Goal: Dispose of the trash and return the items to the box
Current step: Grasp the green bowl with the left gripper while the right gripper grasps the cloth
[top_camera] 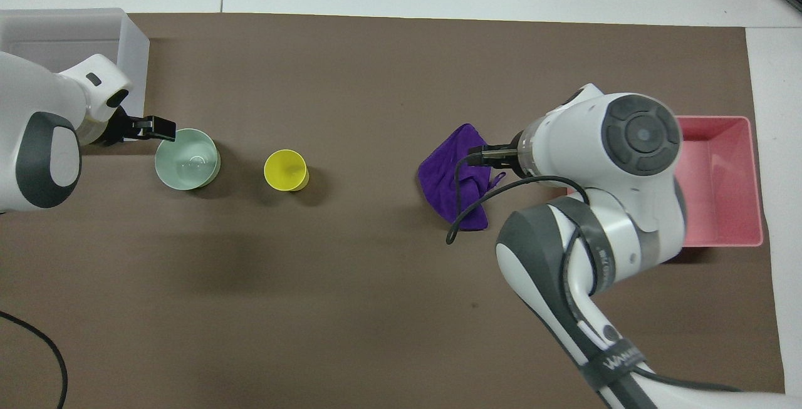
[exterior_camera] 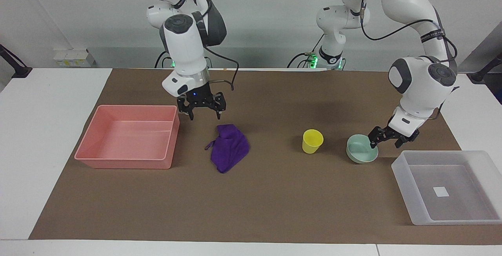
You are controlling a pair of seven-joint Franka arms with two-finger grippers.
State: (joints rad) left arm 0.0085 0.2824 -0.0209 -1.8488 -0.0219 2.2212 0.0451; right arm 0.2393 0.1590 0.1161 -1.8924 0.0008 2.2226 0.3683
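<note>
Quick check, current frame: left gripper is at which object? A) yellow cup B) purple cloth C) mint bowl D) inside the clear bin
C: the left gripper sits at the rim of the mint bowl, on the side toward the clear bin. The yellow cup stands apart, and the right gripper is up over the purple cloth.

Row across the mat (exterior_camera: pixel 259 205): tray (exterior_camera: pixel 94 162) at the right arm's end, then cloth (exterior_camera: pixel 229 150), cup (exterior_camera: pixel 312 141), bowl (exterior_camera: pixel 359 155). Cloth lies at 3 o'clock of the tray in the facing view. Box (exterior_camera: pixel 404 181) at 4 o'clock of the bowl, farther from the robots, at the left arm's end.
</note>
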